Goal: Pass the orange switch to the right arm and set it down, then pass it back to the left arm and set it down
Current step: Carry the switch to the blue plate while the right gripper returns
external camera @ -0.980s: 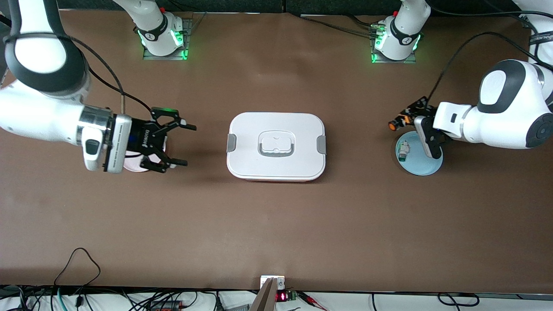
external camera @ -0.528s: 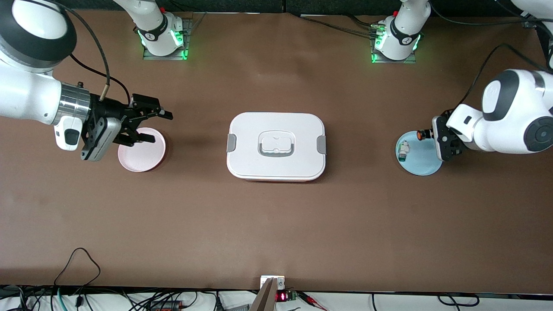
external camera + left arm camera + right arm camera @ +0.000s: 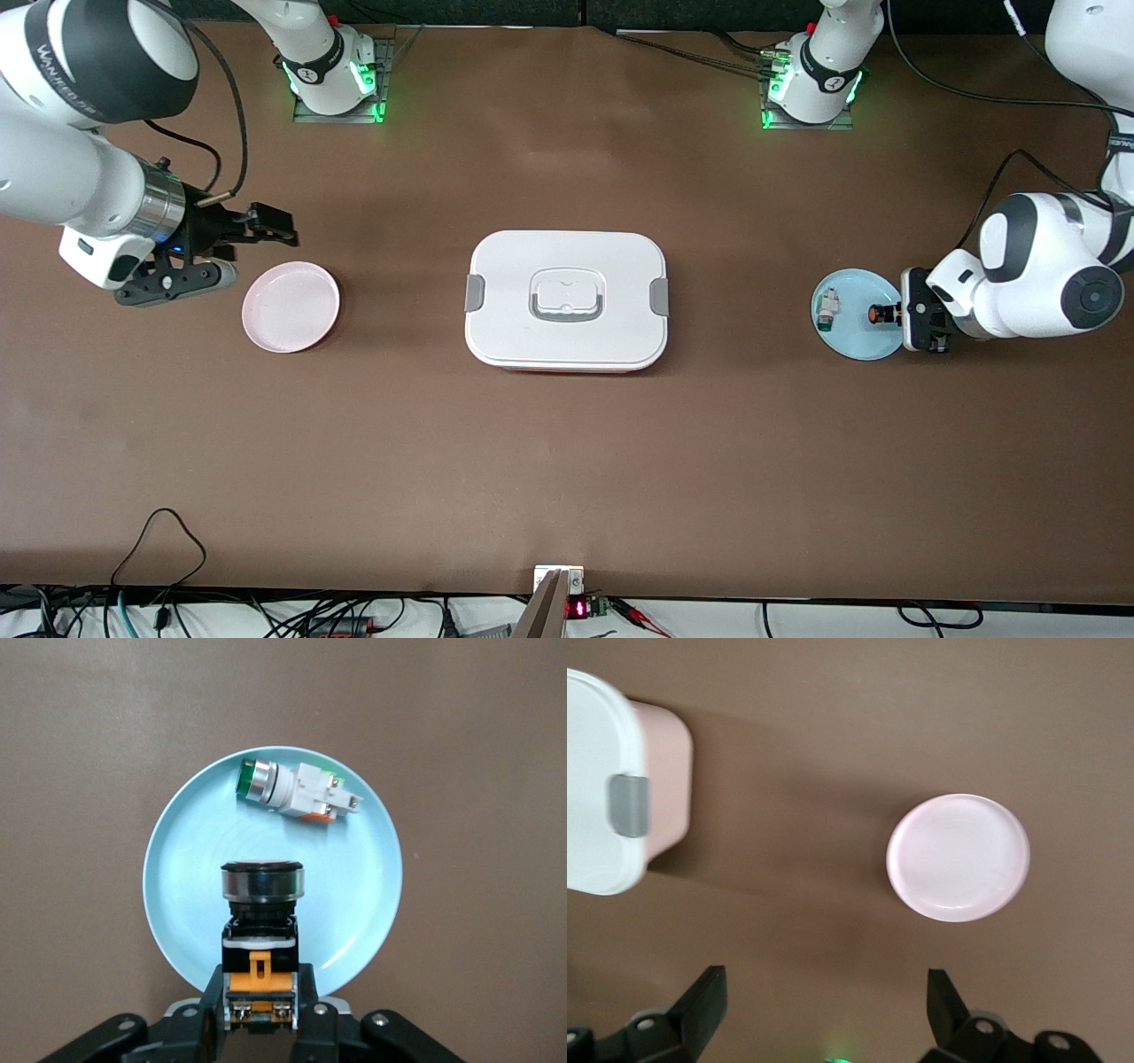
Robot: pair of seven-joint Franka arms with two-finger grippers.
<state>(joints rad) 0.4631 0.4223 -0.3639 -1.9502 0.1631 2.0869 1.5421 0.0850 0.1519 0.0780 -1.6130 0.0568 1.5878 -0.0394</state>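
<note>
**A:** While the left gripper [image 3: 897, 313] pinched that tiny black orange-banded switch [image 3: 260, 930] over the round light-blue plate [image 3: 873, 346], where was the other?

**B:** The right gripper [image 3: 266, 226] hovered beside the round pink plate [image 3: 291, 307], jaws spread.

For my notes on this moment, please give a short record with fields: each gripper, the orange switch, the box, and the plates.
left gripper: over the blue plate, jaws shut on the orange switch
right gripper: jaws open, holds nothing, beside the pink plate at the right arm's end of the table
box: lid on, mid-table between the two plates
blue plate: also holds a white-and-green component
pink plate: nothing on it
</note>
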